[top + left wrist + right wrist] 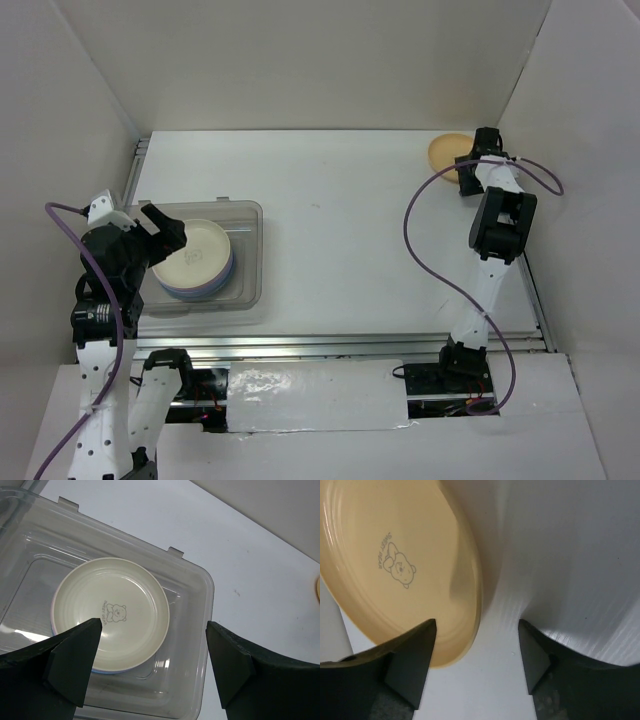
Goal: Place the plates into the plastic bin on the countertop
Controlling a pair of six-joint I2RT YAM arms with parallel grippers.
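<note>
The clear plastic bin [250, 262] stands at the left of the white countertop [350, 230]. It holds a stack of plates with a cream plate [192, 257] on top and bluish-purple rims under it. My left gripper [163, 228] is open and empty above the bin's left side. In the left wrist view the cream plate [110, 612] lies below my open left gripper [155, 655], inside the bin [200, 577]. An orange plate [446, 150] lies in the far right corner. My right gripper [467, 168] is open beside it. In the right wrist view the orange plate's [395, 555] rim lies between my right gripper's [477, 647] fingers.
White panels [300, 60] wall the countertop at the back and both sides. The orange plate sits close against the back panel. A metal rail [340, 345] runs along the near edge. A purple cable [425, 250] loops off the right arm.
</note>
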